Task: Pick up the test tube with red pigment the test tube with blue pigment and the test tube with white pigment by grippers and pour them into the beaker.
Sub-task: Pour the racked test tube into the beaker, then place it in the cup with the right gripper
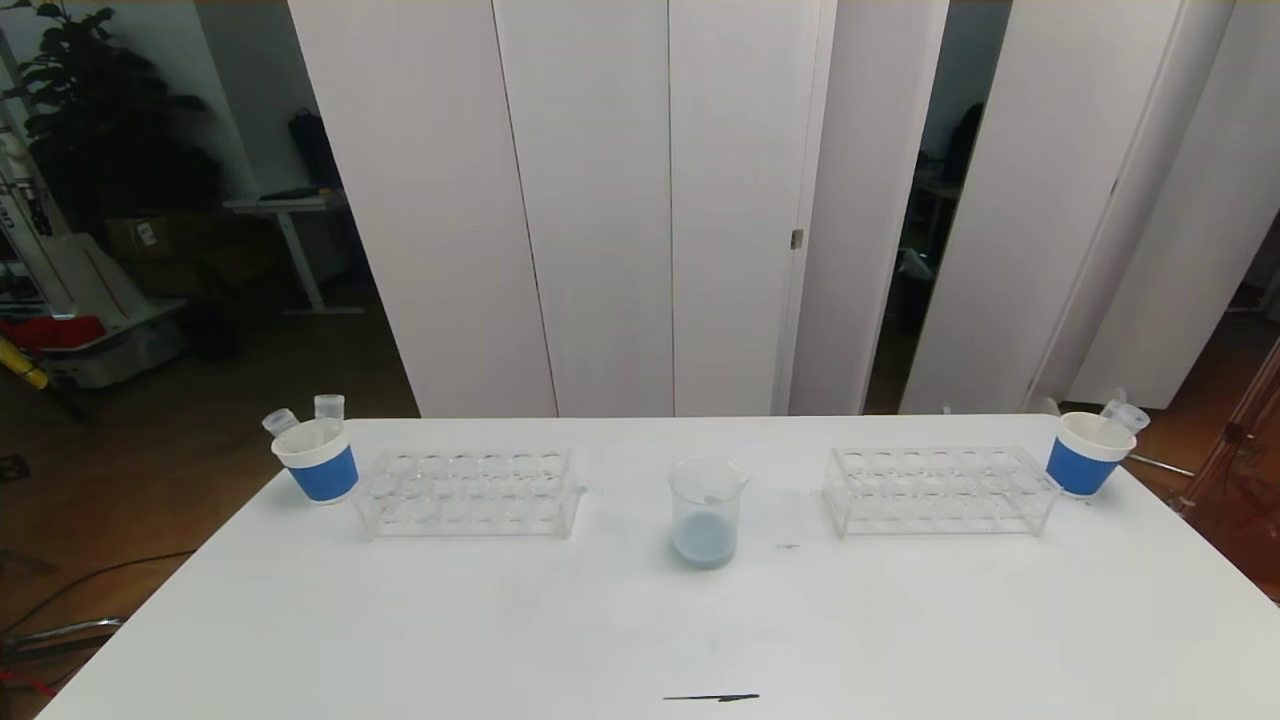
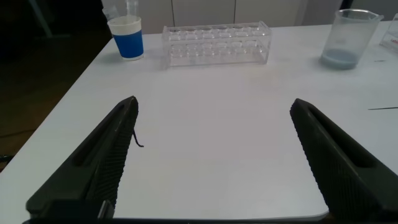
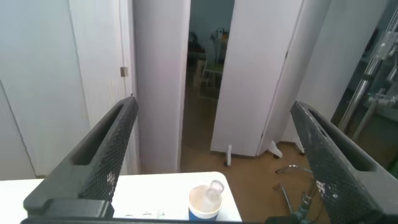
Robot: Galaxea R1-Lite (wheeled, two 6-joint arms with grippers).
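Left gripper (image 2: 211,155) stands wide open and empty; its two fingers frame the lower half of the left wrist view, above bare table (image 2: 211,124). Right gripper (image 3: 214,162) is likewise spread wide with nothing between its fingers, raised and looking past the table edge toward the white panels. Neither arm shows in the head view, so treat both as withdrawn.

Check the beaker (image 1: 707,512) at centre frame of the head view: it holds a pale blue-grey liquid at its bottom. Judge from this that at least blue and white pigment are already poured; you cannot confirm red from the colour alone.

Inspect both clear racks, left rack (image 1: 470,491) and right rack (image 1: 940,489): no tube stands in either. Clear tubes sit in the left paper cup (image 1: 318,464) at mid left and in the right paper cup (image 1: 1086,455) at mid right; they appear empty, though their contents are too small to read.

Assessment: no tube with coloured pigment remains visible, so the pouring looks complete or nearly so.
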